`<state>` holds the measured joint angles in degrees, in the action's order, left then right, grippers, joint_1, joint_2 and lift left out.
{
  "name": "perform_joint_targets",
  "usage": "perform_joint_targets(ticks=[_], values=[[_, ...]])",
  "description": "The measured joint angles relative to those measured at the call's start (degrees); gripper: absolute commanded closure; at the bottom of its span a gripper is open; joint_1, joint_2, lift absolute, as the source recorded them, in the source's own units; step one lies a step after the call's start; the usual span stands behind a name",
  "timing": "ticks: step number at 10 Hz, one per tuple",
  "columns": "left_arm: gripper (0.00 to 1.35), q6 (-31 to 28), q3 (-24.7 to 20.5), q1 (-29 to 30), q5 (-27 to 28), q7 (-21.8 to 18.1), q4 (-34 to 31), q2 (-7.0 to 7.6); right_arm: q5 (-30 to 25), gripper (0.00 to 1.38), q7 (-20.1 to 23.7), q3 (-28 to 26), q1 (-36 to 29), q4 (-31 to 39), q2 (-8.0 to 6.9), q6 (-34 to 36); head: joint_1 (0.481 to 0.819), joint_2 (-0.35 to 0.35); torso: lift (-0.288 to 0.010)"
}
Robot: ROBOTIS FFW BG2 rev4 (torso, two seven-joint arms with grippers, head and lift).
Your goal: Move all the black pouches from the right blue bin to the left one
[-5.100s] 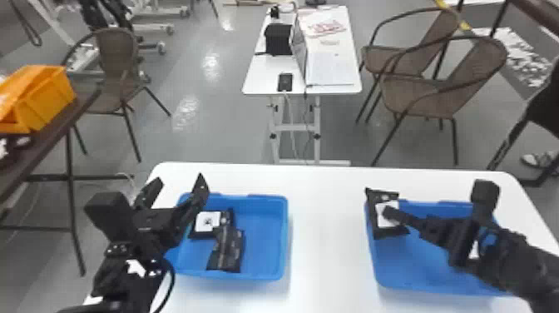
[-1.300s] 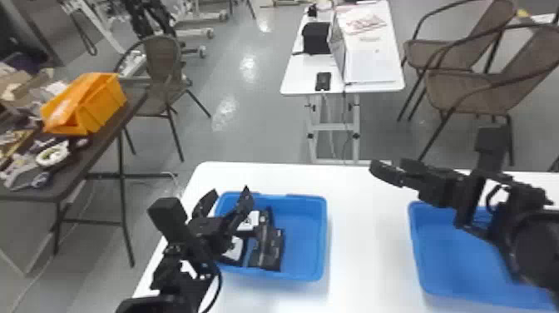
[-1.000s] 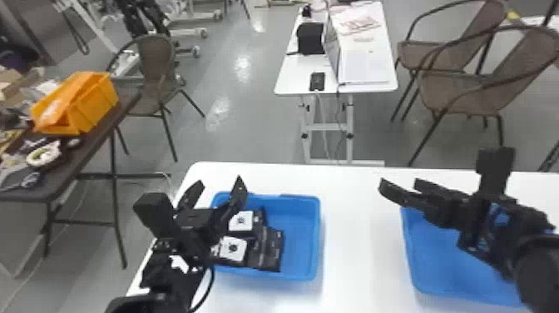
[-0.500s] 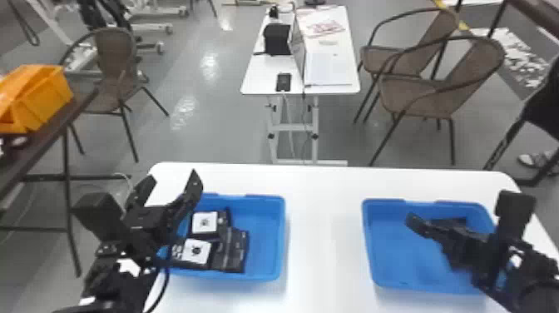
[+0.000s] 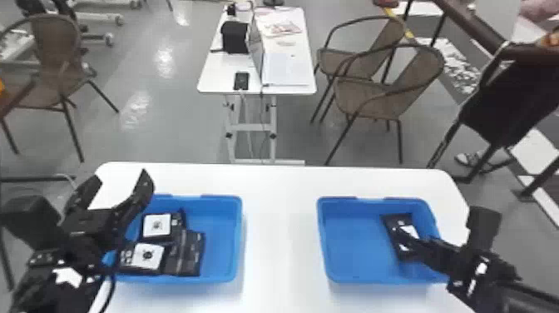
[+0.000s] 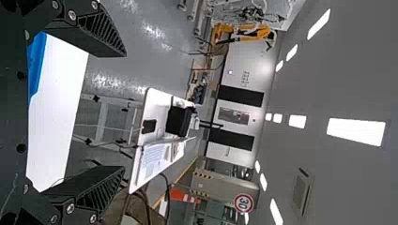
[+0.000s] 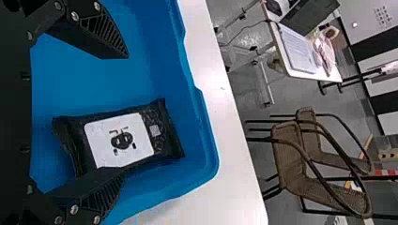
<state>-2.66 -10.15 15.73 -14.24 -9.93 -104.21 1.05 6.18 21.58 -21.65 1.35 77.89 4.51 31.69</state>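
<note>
Glossy grey floor (image 5: 137, 137) stretched behind a smooth white table (image 5: 283, 237) with rounded far corners, and farther off stood a narrow white desk (image 5: 214, 73) bearing an open laptop (image 5: 256, 50). In the left wrist view, a round sign (image 6: 243, 203) wore a red rim around dark figures on white.

Bold white labels marked out several pouches. In the right blue bin (image 5: 353, 241), a black pouch (image 7: 162, 126) lay flat towards the right side, its white square label (image 7: 103, 145) printed with a rounded black motif and small dark marks around it. A little pale patch (image 7: 155, 130) sat beside the label on crinkled, faintly shiny film, and the ends of the pouch were ridged and creased.

Smooth plastic walls with rounded corners shaped the left blue bin (image 5: 224, 233) too. It held two white-labelled pouches (image 5: 157, 225), one farther and one nearer, with plain dark pouch surfaces (image 5: 192, 254) just to their right.

At the left side of that bin, the left gripper (image 5: 119, 177) was released, its ribbed fingers spread wide. The right gripper (image 5: 402, 241) was over the right bin, released as well, fingers well apart; one overlapped the pouch's edge in its wrist view, though whether they touched I cannot tell.
</note>
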Motion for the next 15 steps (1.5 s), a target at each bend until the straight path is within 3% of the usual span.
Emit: perform_joint_targets(ticks=[3,5,11,15], values=[[0.18,0.3,-0.1,0.4,0.0,0.0,-0.2,-0.17,0.7,0.18,-4.7,0.3,2.0,-4.2,-0.09,-3.6,0.695,-0.089,0.01],[0.18,0.8,-0.1,0.5,0.0,0.0,-0.2,-0.41,2.3,0.18,-5.1,1.0,3.1,-7.7,-0.11,-5.7,0.695,-0.078,0.01],[0.18,1.6,-0.2,0.7,-0.2,0.0,-0.2,-0.47,3.8,0.18,-13.1,2.5,2.3,-9.3,-1.59,-9.2,0.695,-0.076,0.01],[0.18,1.9,-0.2,0.9,-0.3,0.0,-0.2,-0.52,5.4,0.19,-14.6,3.1,3.4,-12.6,-1.69,-11.3,0.695,-0.072,0.01]])
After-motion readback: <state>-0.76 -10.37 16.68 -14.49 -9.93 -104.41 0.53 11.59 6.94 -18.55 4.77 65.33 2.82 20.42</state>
